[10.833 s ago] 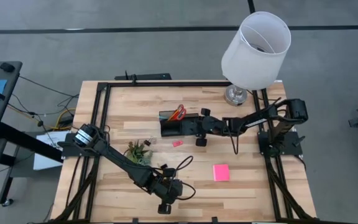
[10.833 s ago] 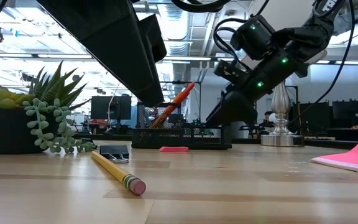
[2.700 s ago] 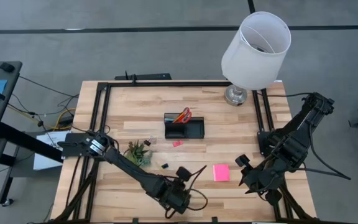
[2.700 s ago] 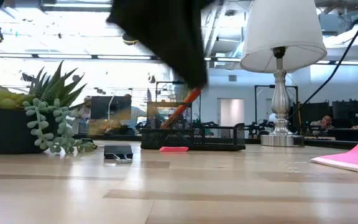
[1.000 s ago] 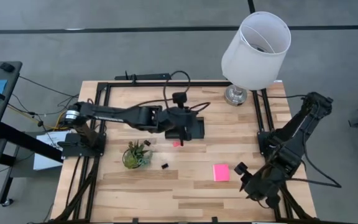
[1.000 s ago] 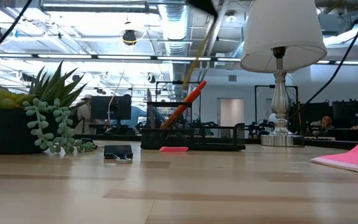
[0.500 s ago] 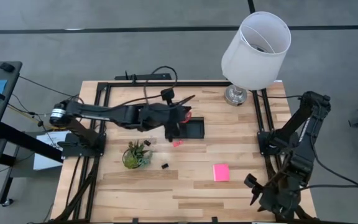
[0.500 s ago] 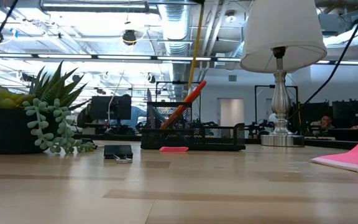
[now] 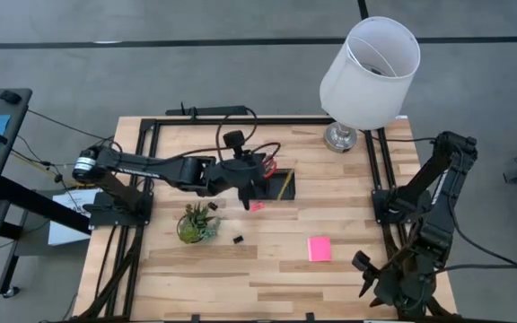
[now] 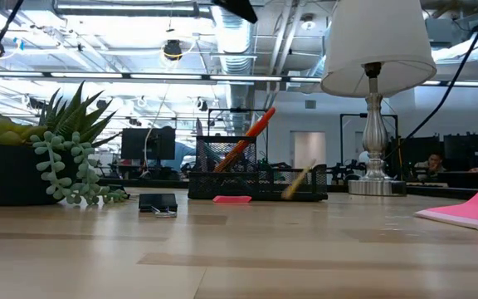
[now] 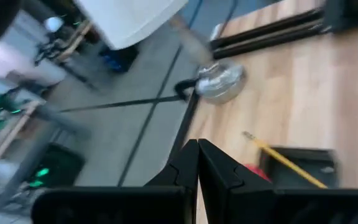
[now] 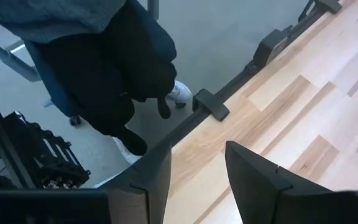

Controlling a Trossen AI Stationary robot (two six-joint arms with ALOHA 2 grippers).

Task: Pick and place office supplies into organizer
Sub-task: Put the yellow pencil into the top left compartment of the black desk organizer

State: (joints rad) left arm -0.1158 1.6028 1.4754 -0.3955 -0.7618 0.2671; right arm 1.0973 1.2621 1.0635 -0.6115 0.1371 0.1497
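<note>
I see a pale wooden table (image 9: pixel 267 260) with a white-shaded lamp (image 9: pixel 369 59) at its far edge; open office behind. The black mesh organizer (image 9: pixel 272 184) holds red-handled scissors (image 10: pixel 247 137) upright, and a yellow pencil (image 9: pixel 283 185) lies across its low section. Left gripper (image 9: pixel 246 190) is high above the organizer, fingers pressed together, empty. Right gripper (image 9: pixel 377 274) waits at the near right corner, fingers spread.

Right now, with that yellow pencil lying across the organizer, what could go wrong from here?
The yellow pencil lies slanted across the black organizer's low section, one end poking past the rim, so it may roll or tip out. The left gripper, fingers shut, hovers well above the red-handled scissors and could knock them or shift the organizer. The pink eraser nearby could get nudged.
</note>
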